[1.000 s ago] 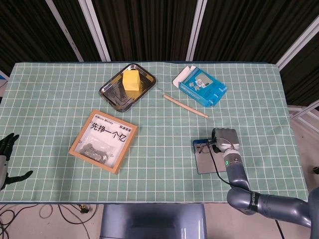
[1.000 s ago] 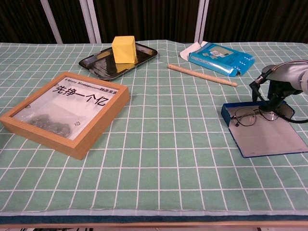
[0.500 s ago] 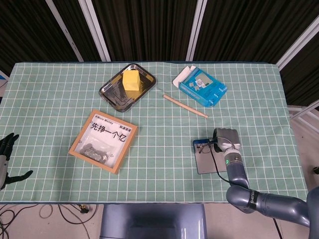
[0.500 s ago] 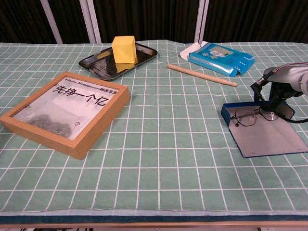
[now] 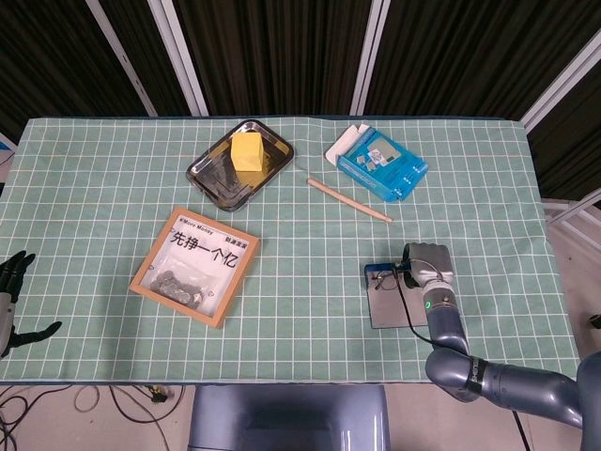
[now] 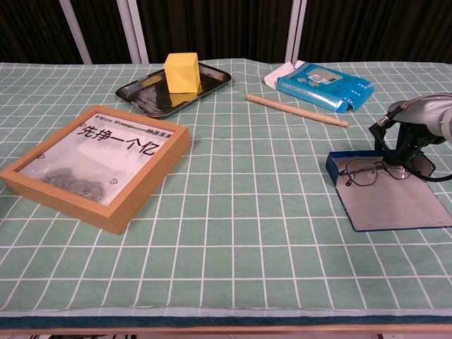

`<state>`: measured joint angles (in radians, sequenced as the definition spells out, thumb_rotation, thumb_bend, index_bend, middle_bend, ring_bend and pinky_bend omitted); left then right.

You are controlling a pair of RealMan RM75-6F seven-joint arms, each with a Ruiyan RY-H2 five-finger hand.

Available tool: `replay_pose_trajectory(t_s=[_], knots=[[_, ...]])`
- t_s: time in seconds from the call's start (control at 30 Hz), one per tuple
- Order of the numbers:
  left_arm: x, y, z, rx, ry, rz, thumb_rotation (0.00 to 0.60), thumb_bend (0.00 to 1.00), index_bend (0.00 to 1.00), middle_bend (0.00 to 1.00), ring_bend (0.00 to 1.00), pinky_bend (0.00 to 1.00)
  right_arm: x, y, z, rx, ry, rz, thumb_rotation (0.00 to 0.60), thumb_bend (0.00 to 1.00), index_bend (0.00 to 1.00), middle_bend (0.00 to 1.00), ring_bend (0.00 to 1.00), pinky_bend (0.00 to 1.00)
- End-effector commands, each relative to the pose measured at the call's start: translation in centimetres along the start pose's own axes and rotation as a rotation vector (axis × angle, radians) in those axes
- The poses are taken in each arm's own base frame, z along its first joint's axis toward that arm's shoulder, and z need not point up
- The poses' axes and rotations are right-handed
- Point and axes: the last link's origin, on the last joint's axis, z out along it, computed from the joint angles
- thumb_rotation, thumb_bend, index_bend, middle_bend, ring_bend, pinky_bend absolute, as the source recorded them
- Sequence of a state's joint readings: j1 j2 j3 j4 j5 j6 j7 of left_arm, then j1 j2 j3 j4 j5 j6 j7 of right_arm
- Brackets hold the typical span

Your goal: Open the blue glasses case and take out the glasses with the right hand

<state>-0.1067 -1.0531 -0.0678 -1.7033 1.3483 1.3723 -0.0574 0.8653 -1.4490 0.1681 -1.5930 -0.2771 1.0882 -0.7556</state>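
Note:
The blue glasses case (image 5: 392, 308) (image 6: 395, 205) lies open and flat at the front right of the table. The thin-rimmed glasses (image 5: 383, 278) (image 6: 366, 171) lie across its far half. My right hand (image 5: 427, 263) (image 6: 413, 121) hangs over the case's far right corner. Its dark fingers (image 6: 397, 145) reach down and pinch the right end of the glasses, which still rest in the case. My left hand (image 5: 11, 296) hangs off the table's left front edge with its fingers apart, holding nothing; the chest view does not show it.
A wooden framed box (image 5: 195, 266) (image 6: 95, 164) sits at the front left. A dark tray (image 5: 214, 174) carrying a yellow block (image 5: 248, 150) stands at the back. A blue packet (image 5: 380, 162) and a wooden stick (image 5: 349, 199) lie behind the case.
My right hand has edged slightly to the right, and the case and glasses have shifted a little with it. The left hand has not moved.

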Motion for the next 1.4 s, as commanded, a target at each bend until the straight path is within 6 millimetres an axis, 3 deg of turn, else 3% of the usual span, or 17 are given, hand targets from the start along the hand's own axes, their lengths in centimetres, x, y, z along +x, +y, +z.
replay_pose_trajectory(t_s=[0.03,0.97,1.4], knots=[[0.0,0.0,0.0,0.001,0.0,-0.001,0.6,0.04,0.0,0.0,0.0,0.0,-0.1,0.1,0.1,-0.004,-0.004,0.002,0.6,0.5,0.44,0.92,1.0,1.0],[0.0,0.0,0.0,0.0,0.0,-0.002,0.6,0.04,0.0,0.0,0.0,0.0,0.0,0.0,0.1,-0.009,-0.008,0.016,0.6,0.53,0.53,0.92,1.0,1.0],[0.0,0.0,0.0,0.001,0.0,-0.006,0.6,0.04,0.0,0.0,0.0,0.0,0.7,-1.0,-0.1,-0.003,-0.009,0.129,0.6,0.53,0.56,0.92,1.0,1.0]])
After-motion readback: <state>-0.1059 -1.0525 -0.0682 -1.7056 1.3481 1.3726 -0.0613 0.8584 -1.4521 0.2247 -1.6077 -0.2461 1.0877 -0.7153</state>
